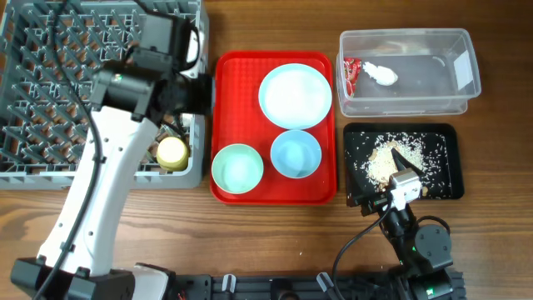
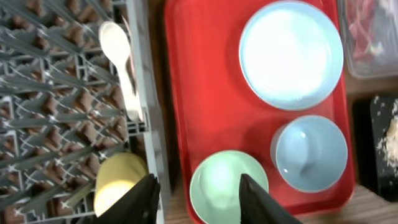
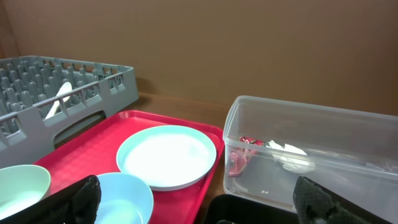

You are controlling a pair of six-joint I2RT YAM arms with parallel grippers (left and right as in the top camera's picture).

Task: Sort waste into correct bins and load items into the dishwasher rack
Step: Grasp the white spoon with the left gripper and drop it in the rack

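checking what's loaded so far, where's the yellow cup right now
In the overhead view the yellow cup sits inside the grey rack, in the rack's corner beside the red tray, just left of the pale green bowl.

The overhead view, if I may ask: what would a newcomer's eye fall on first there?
The bright red tray in the middle stands out first, carrying a light-blue plate and two bowls. Left of it sits the big grey rack with a yellow-green cup in its corner. On the right, a clear tub holds a red wrapper and white napkin, beside a black tray of crumbs.
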